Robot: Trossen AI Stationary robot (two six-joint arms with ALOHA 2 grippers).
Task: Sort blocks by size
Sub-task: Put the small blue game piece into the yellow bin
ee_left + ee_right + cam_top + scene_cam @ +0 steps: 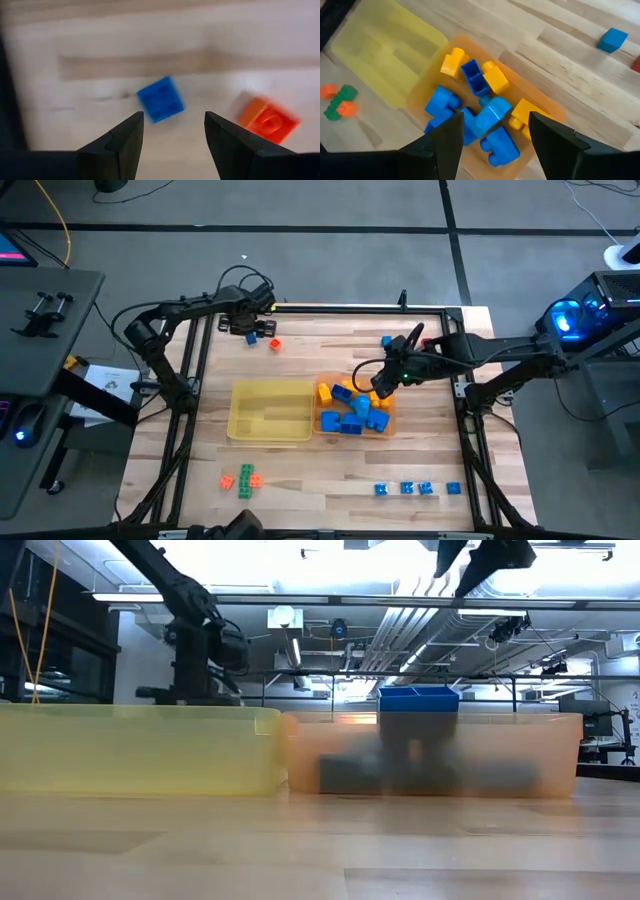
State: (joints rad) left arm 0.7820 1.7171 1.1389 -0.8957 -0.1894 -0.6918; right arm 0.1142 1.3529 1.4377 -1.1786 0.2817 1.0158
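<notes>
left gripper (173, 131) jaws wide, empty | small blue block (160, 99) just ahead, between fingertips, turned askew | right gripper (495, 132) open over orange tray (547, 107)

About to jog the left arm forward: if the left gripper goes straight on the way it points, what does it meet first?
Most likely the small blue block, lying on the table just ahead of the open left gripper. The orange block lies off to one side. Depth is hard to judge here.
</notes>
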